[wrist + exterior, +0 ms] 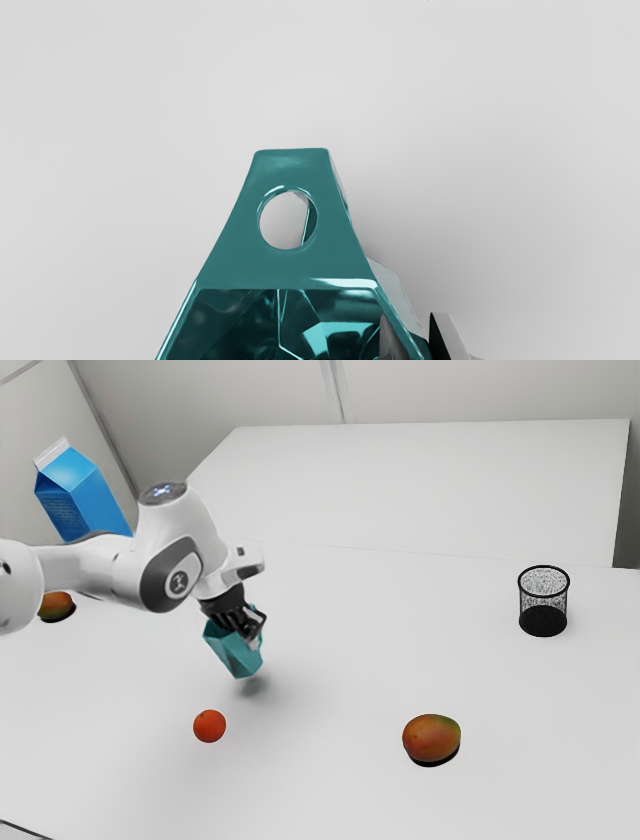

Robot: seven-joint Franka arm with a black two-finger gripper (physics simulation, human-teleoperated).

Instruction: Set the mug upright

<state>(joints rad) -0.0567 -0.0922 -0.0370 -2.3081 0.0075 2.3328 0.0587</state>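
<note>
Clearly, the black two-finger gripper [252, 628] is closed narrowly on the wall of the teal, faceted, glossy mug [228, 645]: one finger [392, 340] reaches inside the rim and the other stands outside it, with the wall pinched between them. The mug hangs tilted below the hand, not upright, its narrower part pointing toward six o'clock in the exterior view. A soft shadow lies on the white table [330, 660] close by, toward five o'clock; whether the lowest corner touches the table I cannot tell. In the wrist view the mug's open mouth faces the camera, and its tapering handle [330, 250], pierced by a round hole, extends away from the fingers.

Taking the mug as the centre of the exterior view's clock, the white arm [95, 570] comes in from nine to ten. A small round red-orange fruit [209, 726] sits near, between six and seven. A red-and-green mango [431, 738] lies well apart at four, and a black wire-mesh cup [543, 605] stands farther off at three. Another mango [56, 607] lies between nine and ten, and a blue carton with a white top [85, 495] is between ten and eleven, partly behind the arm.
</note>
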